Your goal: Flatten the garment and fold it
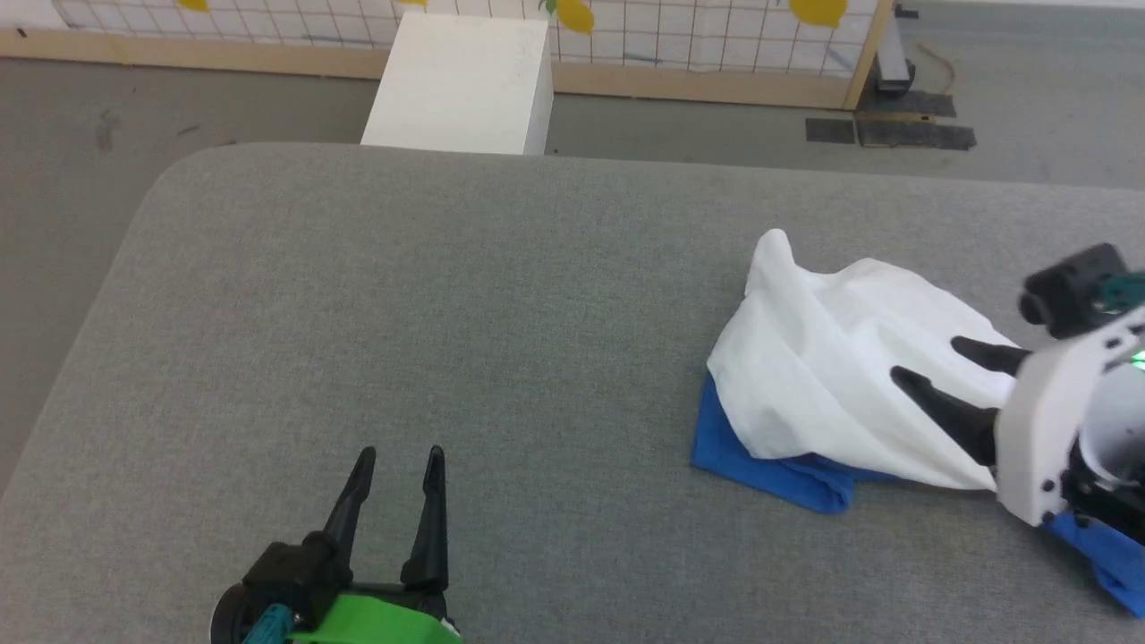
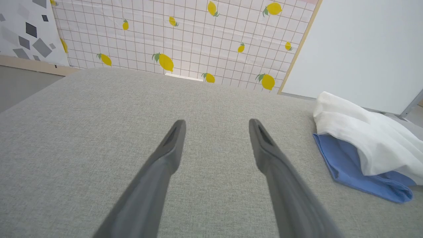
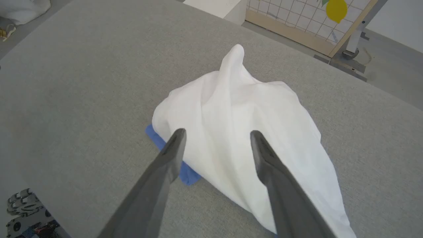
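Garment [image 1: 832, 376] [image 2: 363, 138] [image 3: 238, 125] of soft white cloth lies bunched in a loose heap on the right part of a wide grey fabric-covered table [image 1: 447, 313] [image 2: 99, 115] [image 3: 82, 82], one white peak standing up at the end of the heap nearer the table's far edge. A royal-blue fold [image 1: 769, 470] [image 2: 347, 165] [image 3: 155, 137] of the same piece sticks out from under the white cloth and lies flat on the table toward its middle and near edge. No lettering or picture is visible on the cloth as it lies. The table's left and middle parts carry nothing else. Beyond the table's far edge stands a plain white box [image 1: 461, 85] [image 3: 218, 6] on the grey floor, and behind that a white grid-patterned panel printed with yellow lemons [image 1: 698, 36] [image 2: 185, 33] [image 3: 297, 19] in a pale wooden frame; dark flat mats [image 1: 894, 132] lie on the floor past the table's far right corner. Nothing lies between either arm and the heap. The right gripper [image 1: 925, 356] [image 3: 217, 131] reaches in from the table's right side with its two long dark fingers spread wide over the white cloth; no cloth is pinched between them, and whether the tips touch the fabric cannot be told. The left gripper [image 1: 400, 454] [image 2: 217, 121] hangs over the table's bare near-left part, well apart from the heap, its fingers likewise spread wide with only grey table surface between them.
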### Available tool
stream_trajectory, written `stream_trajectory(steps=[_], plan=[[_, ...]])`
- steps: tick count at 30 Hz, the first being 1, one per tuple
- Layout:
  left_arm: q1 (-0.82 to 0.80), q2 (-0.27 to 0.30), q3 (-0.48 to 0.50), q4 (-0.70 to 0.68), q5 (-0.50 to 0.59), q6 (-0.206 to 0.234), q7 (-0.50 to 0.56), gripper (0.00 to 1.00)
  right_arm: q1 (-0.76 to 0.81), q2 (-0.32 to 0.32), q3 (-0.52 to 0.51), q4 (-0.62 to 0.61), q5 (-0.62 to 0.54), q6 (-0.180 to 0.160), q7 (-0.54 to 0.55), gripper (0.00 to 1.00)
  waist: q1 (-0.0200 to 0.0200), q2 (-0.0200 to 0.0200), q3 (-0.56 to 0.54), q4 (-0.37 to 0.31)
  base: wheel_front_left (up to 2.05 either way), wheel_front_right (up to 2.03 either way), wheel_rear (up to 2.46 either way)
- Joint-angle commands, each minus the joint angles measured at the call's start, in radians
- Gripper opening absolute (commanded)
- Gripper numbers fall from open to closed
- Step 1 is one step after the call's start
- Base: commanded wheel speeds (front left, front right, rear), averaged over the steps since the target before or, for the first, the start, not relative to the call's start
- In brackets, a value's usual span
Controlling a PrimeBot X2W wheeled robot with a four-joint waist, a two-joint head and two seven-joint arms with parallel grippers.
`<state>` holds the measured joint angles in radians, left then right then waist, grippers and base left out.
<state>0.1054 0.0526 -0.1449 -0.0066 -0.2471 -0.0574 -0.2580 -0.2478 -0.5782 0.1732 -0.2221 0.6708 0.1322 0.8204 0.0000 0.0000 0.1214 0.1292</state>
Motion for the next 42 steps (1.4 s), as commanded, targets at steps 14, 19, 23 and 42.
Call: stream_trajectory(steps=[14, 19, 23, 42], plan=[[-0.092, -0.002, -0.070, 0.010, -0.037, 0.013, -0.004, 1.00, -0.331, -0.008, 0.283, 0.581, -0.184, -0.002, -0.031, 1.00, 0.0000, 0.0000, 0.133, 0.120, 0.00, 0.00, 0.00], [-0.101, -0.002, -0.079, 0.009, -0.043, 0.018, -0.004, 1.00, -0.358, -0.015, 0.333, 0.649, -0.156, -0.002, -0.010, 0.00, 0.0000, 0.0000, 0.155, 0.140, 0.00, 0.00, 0.00], [-0.098, -0.002, -0.072, 0.011, -0.040, 0.021, -0.004, 1.00, -0.395, -0.028, 0.341, 0.620, -0.115, -0.002, -0.066, 0.00, 0.0000, 0.0000, 0.151, 0.132, 0.00, 0.00, 0.00], [-0.151, -0.002, -0.156, 0.014, -0.069, 0.018, -0.004, 1.00, -0.527, -0.142, 0.174, 0.688, -0.221, -0.002, -0.232, 0.31, 0.0000, 0.0000, 0.240, 0.208, 0.00, 0.00, 0.00]])
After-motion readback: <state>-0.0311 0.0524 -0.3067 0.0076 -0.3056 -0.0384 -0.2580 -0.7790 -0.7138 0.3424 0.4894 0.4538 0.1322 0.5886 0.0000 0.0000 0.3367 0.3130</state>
